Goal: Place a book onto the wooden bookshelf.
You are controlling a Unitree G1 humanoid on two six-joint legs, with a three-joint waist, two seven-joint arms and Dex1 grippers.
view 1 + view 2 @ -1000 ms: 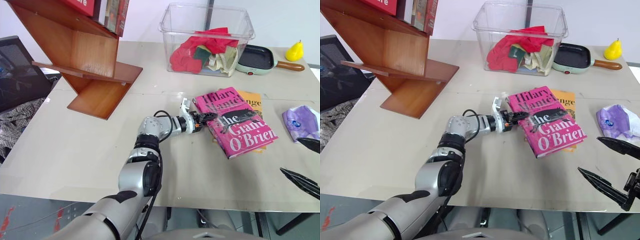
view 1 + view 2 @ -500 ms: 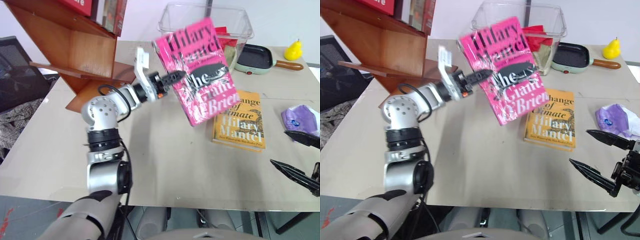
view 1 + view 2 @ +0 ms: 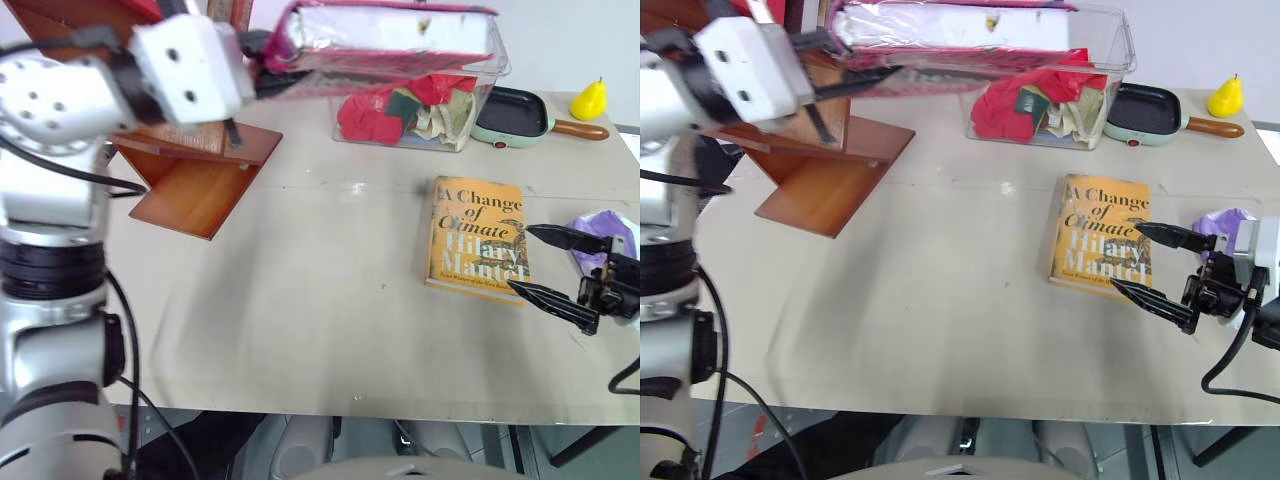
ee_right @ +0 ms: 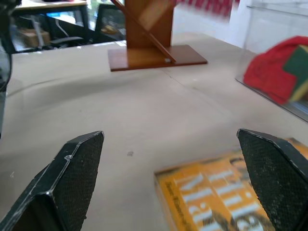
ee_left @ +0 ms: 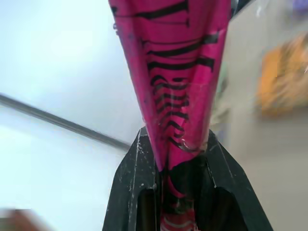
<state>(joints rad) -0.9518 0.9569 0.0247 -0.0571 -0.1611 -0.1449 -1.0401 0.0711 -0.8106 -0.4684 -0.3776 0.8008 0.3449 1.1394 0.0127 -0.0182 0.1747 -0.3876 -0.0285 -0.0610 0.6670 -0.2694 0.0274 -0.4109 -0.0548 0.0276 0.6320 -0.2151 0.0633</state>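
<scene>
The left hand (image 5: 183, 159) is clamped on the book (image 3: 390, 35), its two black fingers (image 5: 134, 187) pinching the pink cover at one edge. A second ago this hand lay low on the tabletop (image 3: 300, 280) with the book flat on top of the orange book (image 3: 478, 240); half a second ago the book was raised and tilted, cover toward the camera. Now the hand is high, beside the bookshelf (image 3: 190, 150), and has rolled so the book lies nearly flat, its white page edges showing. The book reaches out from the hand, above and in front of the clear bin (image 3: 420, 85) of red cloth.

The right hand (image 3: 1160, 268) has its fingers spread wide and holds nothing. Earlier it sat further off at the tabletop's near right edge; now its tips sit just at the near right edge of the orange book, which lies uncovered. Just beyond this hand is a purple bag (image 3: 600, 235).

Past the bin lie a small pan (image 3: 515, 112) and a yellow pear (image 3: 590, 100). Red books (image 3: 235, 10) stand on the bookshelf right behind the left hand.
</scene>
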